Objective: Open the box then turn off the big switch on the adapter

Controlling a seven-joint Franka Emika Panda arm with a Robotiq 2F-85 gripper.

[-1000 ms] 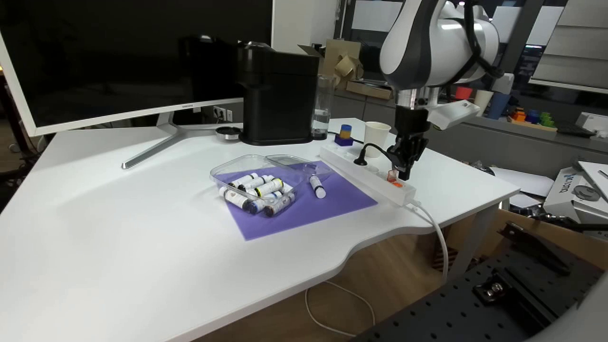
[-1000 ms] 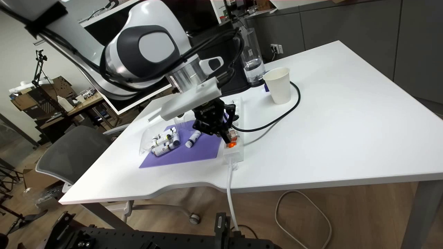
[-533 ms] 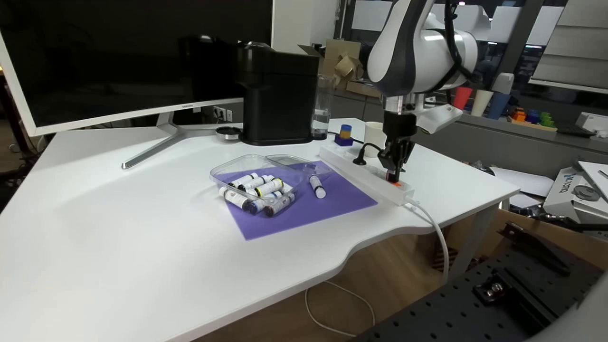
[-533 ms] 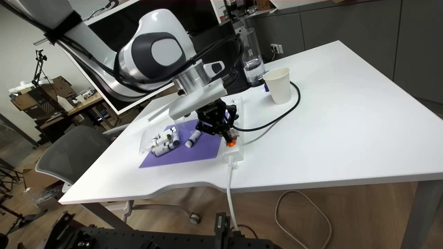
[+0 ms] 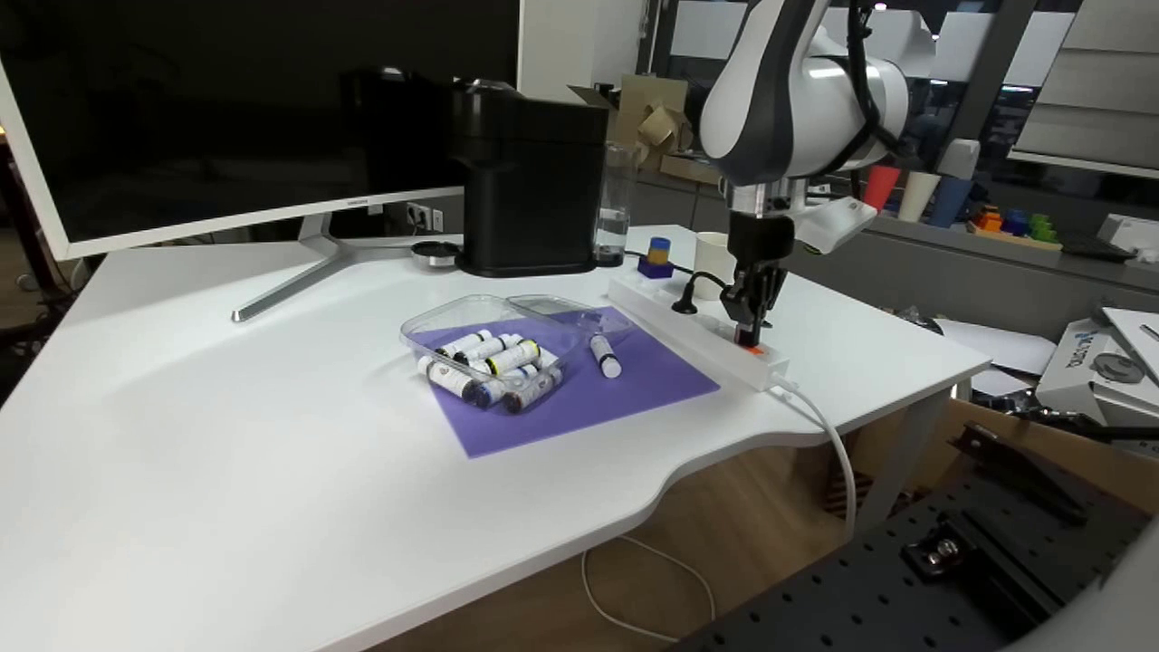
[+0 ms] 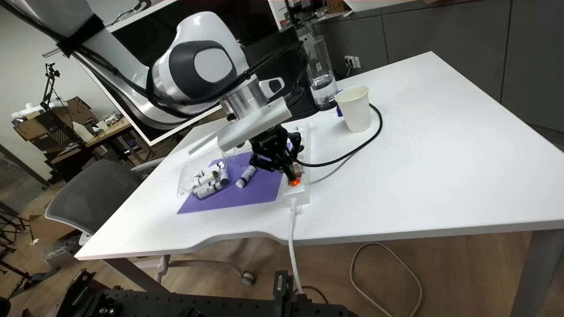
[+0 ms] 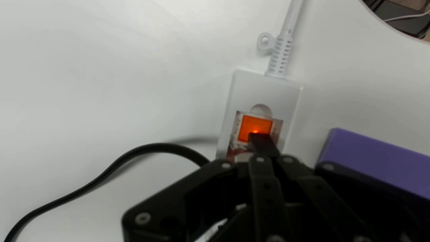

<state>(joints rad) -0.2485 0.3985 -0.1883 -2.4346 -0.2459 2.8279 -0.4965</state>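
A long white power strip, the adapter (image 5: 762, 369), lies along the right part of the table in one exterior view and near its middle in the other, its end also showing in the wrist view. Its orange switch (image 7: 250, 125) glows beneath my fingertips, which cover the switch's lower part and appear to touch it. My gripper (image 7: 260, 137) is shut, with nothing between the fingers, and points down from above. Left of the adapter in an exterior view, the clear plastic box (image 5: 466, 310) stands open with several white tubes (image 5: 513, 357) inside. Its lid (image 5: 566, 308) lies beside it.
A purple mat (image 5: 625, 407) lies under part of the box, with a loose white tube (image 5: 605, 355) on it. A black plug (image 5: 685, 306) and its cable (image 6: 357, 149) leave the adapter near a white cup (image 6: 355, 110). Behind stand a black appliance (image 5: 534, 181) and a monitor (image 5: 253, 118).
Over the last second my shut gripper has moved a little leftward in an exterior view and down onto the orange switch. Since half a second ago it has barely moved.
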